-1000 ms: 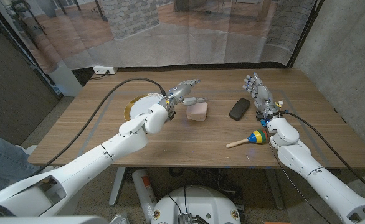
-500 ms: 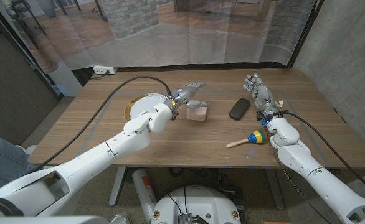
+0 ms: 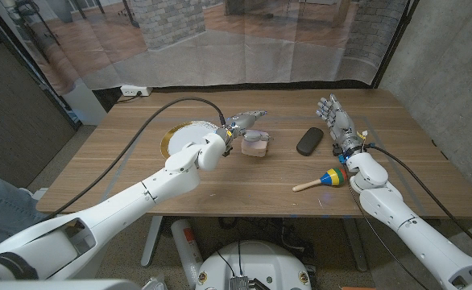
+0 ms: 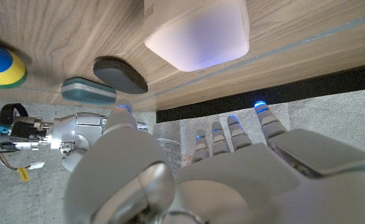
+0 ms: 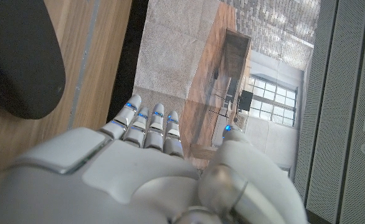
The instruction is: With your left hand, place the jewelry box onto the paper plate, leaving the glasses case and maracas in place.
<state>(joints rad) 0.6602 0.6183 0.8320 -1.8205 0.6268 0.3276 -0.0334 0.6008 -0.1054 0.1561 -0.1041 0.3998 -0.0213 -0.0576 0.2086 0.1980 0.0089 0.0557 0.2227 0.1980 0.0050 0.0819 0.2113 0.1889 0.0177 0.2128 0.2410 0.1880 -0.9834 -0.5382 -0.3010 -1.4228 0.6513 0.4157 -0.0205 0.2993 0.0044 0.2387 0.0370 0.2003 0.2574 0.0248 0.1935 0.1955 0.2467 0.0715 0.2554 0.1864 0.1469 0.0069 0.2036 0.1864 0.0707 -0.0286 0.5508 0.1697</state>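
- The pink jewelry box [image 3: 255,146] sits at the centre of the head view, just right of the paper plate [image 3: 174,137].
- The left hand [image 3: 241,127] hovers at the box with fingers spread, gripping nothing.
- Best to close evenly on the box's sides, lift it clear, then carry it left onto the plate.
- The right hand [image 3: 338,126] stands open, empty, beside the glasses case [image 3: 309,141] and maraca [image 3: 325,180].
- Wooden table [image 3: 220,181]; a translucent curtain [image 3: 244,40] hangs behind it.
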